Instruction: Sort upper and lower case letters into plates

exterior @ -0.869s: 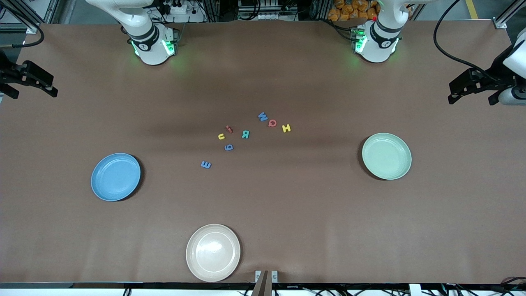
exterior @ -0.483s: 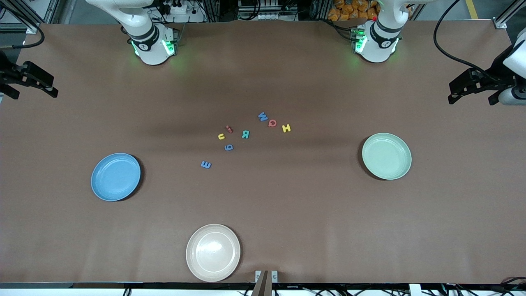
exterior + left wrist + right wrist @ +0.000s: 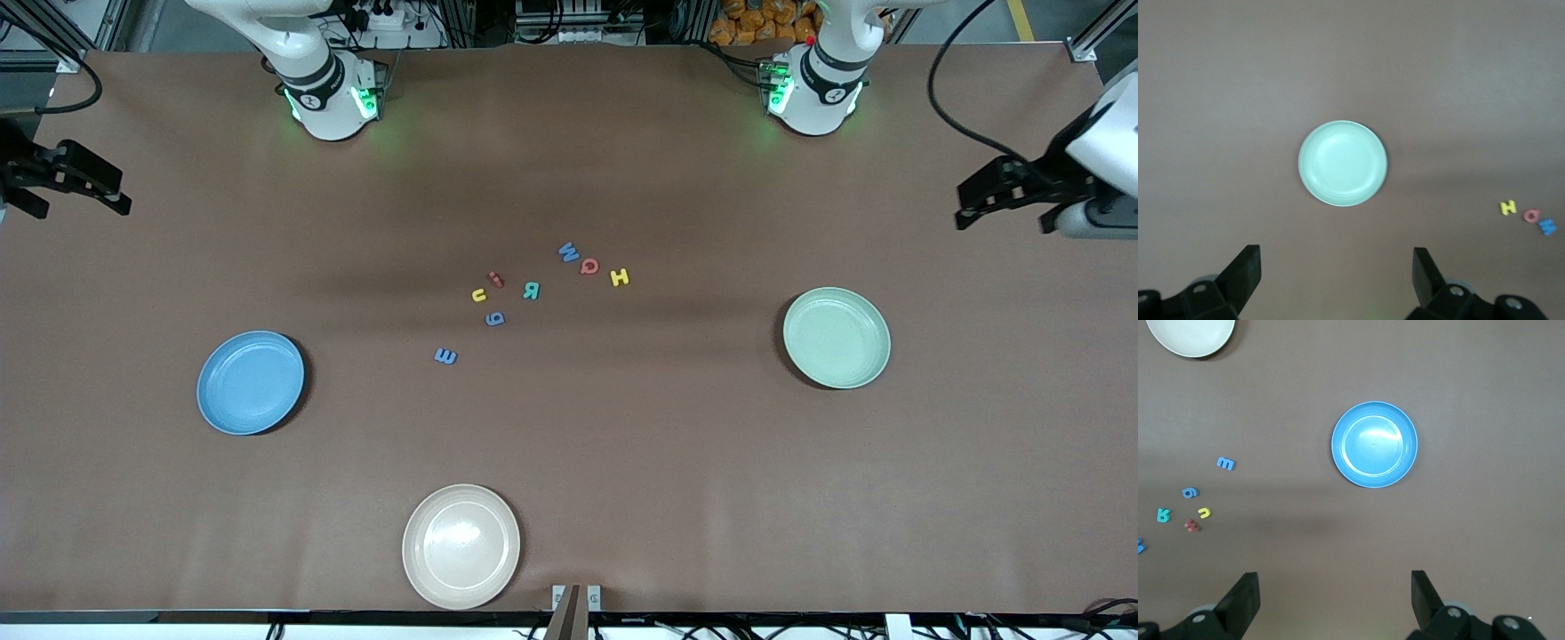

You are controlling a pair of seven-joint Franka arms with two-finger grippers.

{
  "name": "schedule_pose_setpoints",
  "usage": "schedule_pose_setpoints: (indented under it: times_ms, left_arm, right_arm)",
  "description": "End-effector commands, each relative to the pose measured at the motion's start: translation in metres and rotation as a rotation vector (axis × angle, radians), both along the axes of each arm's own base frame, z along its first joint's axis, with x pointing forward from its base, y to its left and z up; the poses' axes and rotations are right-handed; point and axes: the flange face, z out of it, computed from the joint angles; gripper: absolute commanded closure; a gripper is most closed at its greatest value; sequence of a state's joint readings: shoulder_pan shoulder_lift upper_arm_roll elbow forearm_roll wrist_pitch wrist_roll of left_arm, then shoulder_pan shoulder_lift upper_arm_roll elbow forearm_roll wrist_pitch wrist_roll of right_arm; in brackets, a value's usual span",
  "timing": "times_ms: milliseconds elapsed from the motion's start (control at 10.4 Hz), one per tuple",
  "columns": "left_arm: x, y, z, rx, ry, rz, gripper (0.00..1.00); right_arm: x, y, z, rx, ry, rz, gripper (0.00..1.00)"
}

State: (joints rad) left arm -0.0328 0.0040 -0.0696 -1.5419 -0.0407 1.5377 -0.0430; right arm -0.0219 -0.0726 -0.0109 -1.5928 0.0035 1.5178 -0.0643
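Several tiny flat letters lie in the table's middle: blue W (image 3: 567,252), red Q (image 3: 589,266), yellow H (image 3: 620,277), teal R (image 3: 531,290), red x (image 3: 495,279), yellow u (image 3: 479,294), and two more blue ones (image 3: 494,318) (image 3: 445,356). The blue plate (image 3: 251,382) (image 3: 1374,444) sits toward the right arm's end, the mint plate (image 3: 837,338) (image 3: 1343,163) toward the left arm's end; both hold nothing. My left gripper (image 3: 1003,209) (image 3: 1337,267) hangs open high over the left arm's end. My right gripper (image 3: 80,197) (image 3: 1335,590) hangs open over the right arm's end.
A cream-beige plate (image 3: 461,546) (image 3: 1191,333) rests close to the table edge nearest the front camera. The arms' bases (image 3: 331,98) (image 3: 813,89) stand along the edge farthest from it. Brown table surface (image 3: 622,444) spreads around the plates.
The left gripper has drifted slightly inward over the table's end. Letters and plates have not moved.
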Motion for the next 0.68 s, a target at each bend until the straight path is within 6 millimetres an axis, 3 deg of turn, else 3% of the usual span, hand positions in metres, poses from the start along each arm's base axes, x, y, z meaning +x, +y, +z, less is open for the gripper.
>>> schedule_pose_setpoints:
  times_ms: [0,386,579]
  left_arm:
    - [0.004,-0.030,-0.027,-0.050,0.016,0.001,0.00]
    - [-0.009,-0.144,-0.078,-0.038,0.051,0.085,0.00]
    - [-0.022,-0.183,-0.114,-0.037,0.065,0.107,0.00]
  right_arm:
    - [0.001,-0.001,-0.008,0.016,-0.005,0.007,0.00]
    - [0.011,0.013,-0.046,0.016,0.012,0.019,0.00]
    - [0.021,0.014,-0.068,0.017,0.052,0.020,0.00]
